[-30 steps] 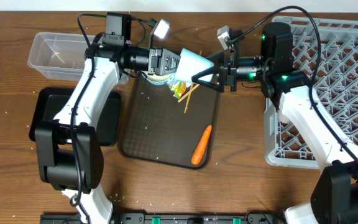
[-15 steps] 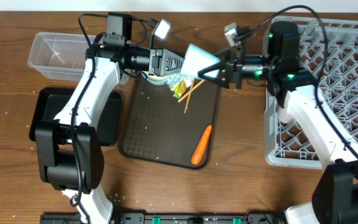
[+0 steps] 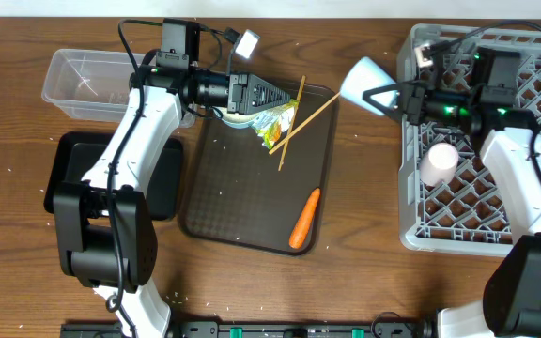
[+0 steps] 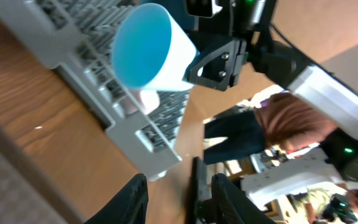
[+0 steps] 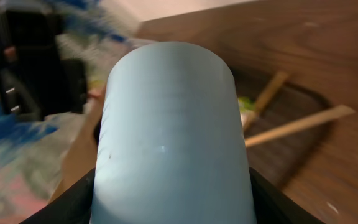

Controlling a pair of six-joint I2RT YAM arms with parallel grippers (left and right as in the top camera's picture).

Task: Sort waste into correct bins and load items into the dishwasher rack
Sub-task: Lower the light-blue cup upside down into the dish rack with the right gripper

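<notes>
Holding the light blue cup point(image 3: 360, 77) on its side in the air, the right gripper point(image 3: 383, 99) has a finger clamped on each side of the cup's body. The cup hangs just past the far right corner of the brown tray point(image 3: 242, 211), in the gap between the tray and the grey rack point(image 3: 496, 216). Its mouth is turned back toward the left gripper point(image 3: 278, 98).

Left gripper: over the tray's far edge, fingers a little apart, nothing between them.

- Wrapper point(image 3: 272, 125): crumpled on the tray's far end, right under the left gripper.
- Bowl point(image 3: 233, 117): only a pale rim shows beside the wrapper.
- Chopsticks point(image 3: 296, 115): crossed over the wrapper, tips poking past the tray's far edge.
- Carrot point(image 3: 304, 218): on the tray, near its near right corner.
- Pink cup point(image 3: 439, 162): lying in the rack, right of the tray.
- Clear tub point(image 3: 83, 80): off the tray's far left corner.
- Black tray point(image 3: 69, 178): just left of the brown tray, partly under the left arm.
</notes>
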